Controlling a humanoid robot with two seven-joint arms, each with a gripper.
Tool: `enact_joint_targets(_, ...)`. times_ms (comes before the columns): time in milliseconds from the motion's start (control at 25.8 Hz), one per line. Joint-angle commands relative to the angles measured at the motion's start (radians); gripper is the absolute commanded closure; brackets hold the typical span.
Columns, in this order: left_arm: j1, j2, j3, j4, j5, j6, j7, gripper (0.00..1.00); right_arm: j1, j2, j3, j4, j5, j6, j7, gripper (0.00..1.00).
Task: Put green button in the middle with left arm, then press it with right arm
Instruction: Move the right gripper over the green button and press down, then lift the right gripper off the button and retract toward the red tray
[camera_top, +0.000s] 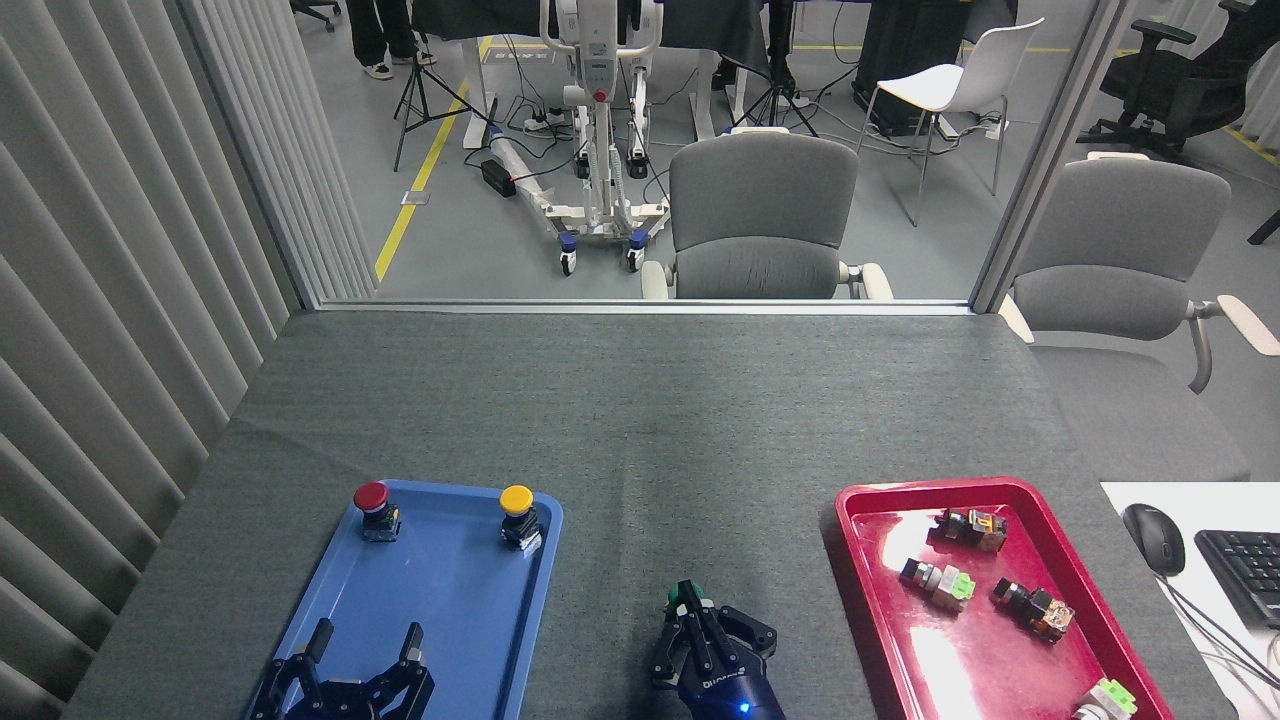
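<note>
Two grippers: both showed at the near edge of the head view, the only view given.
Right arm (688, 600): its black fingers (693, 625) were drawn together into a point, holding nothing; a small blue light glowed on its body.
Green button (680, 598): it stood right at the tip of the right arm's closed fingers, a sliver of green cap showing on their left side; whether the fingertips touched the cap could not be told.
The middle (690, 480): the bare grey cloth where the button and the right arm sat, reaching away ahead of the fingers.
Left arm (365, 642): its fingers (320, 636) were spread apart and empty, well to the left of the right arm.
Blue tray (470, 640): it lay under the left arm, its right rim near the right arm's left side.
Red button (374, 509): far ahead of the left arm, at the tray's far left corner.
Yellow button (518, 515): far ahead and right of the left arm, at the tray's far right corner.
Red tray (880, 620): it lay to the right of the right arm, apart from it, holding several small switch parts.
</note>
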Motion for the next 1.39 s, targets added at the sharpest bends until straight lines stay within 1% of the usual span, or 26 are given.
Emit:
enact_joint_targets(0, 0.0, 0.001, 0.001, -0.009, 0.002, 0.005, 0.0, 0.01, 0.0, -0.001, 0.0, 0.005, -0.002, 0.0, 0.01, 1.0)
enact_joint_targets(194, -0.015, -0.003, 0.024, 0.008, 0.002, 0.012, -0.001, 0.01, 0.002, -0.001, 0.0, -0.001, -0.005, 0.0, -0.004, 1.0)
enact_joint_targets(387, -0.018, 0.001, 0.028, 0.001, -0.002, -0.003, -0.001, 0.0, 0.0, 0.005, -0.005, -0.047, -0.005, -0.002, -0.034, 1.0)
enact_joint_targets(504, -0.006, 0.036, 0.029, -0.045, 0.001, 0.003, -0.001, 0.0, -0.002, 0.004, -0.006, -0.065, -0.004, -0.002, -0.036, 1.0)
enact_joint_targets(581, -0.005, 0.037, 0.031, -0.055, 0.001, 0.003, 0.0, 0.0, -0.003, 0.005, -0.009, -0.069, -0.004, 0.0, -0.036, 1.0)
enact_joint_targets(775, -0.002, 0.043, 0.031, -0.07, 0.002, -0.009, -0.001, 0.0, -0.003, -0.002, -0.02, -0.122, -0.004, 0.011, -0.034, 1.0)
enact_joint_targets(891, 0.017, 0.062, 0.031, -0.113, 0.002, -0.018, -0.003, 0.0, 0.0, -0.008, -0.029, -0.135, -0.004, 0.011, -0.034, 0.94)
enact_joint_targets(930, 0.028, 0.065, 0.031, -0.127, 0.002, -0.017, -0.003, 0.0, 0.002, -0.008, -0.038, -0.135, -0.005, 0.011, -0.034, 0.9)
enact_joint_targets(968, 0.037, 0.068, 0.031, -0.144, 0.002, -0.015, -0.003, 0.0, 0.005, -0.008, -0.048, -0.141, -0.005, 0.012, -0.034, 0.76)
enact_joint_targets(1085, 0.046, 0.093, 0.043, -0.159, 0.004, -0.014, -0.006, 0.0, 0.014, -0.01, -0.069, -0.158, -0.021, 0.049, -0.034, 0.24)
enact_joint_targets(1123, 0.046, 0.1, 0.044, -0.162, 0.002, -0.014, -0.008, 0.0, 0.017, -0.011, -0.069, -0.159, -0.024, 0.067, -0.036, 0.12)
enact_joint_targets(1162, 0.048, 0.111, 0.047, -0.165, 0.002, -0.014, -0.021, 0.0, 0.018, -0.011, -0.071, -0.161, -0.024, 0.078, -0.036, 0.05)
enact_joint_targets(1239, 0.048, 0.122, 0.052, -0.167, 0.004, -0.015, -0.049, 0.0, 0.025, -0.013, -0.08, -0.167, -0.025, 0.078, -0.037, 0.03)
enact_joint_targets(1356, 0.052, 0.122, 0.055, -0.168, 0.002, -0.018, -0.047, 0.0, 0.046, -0.019, -0.098, -0.188, -0.025, 0.072, -0.039, 0.03)
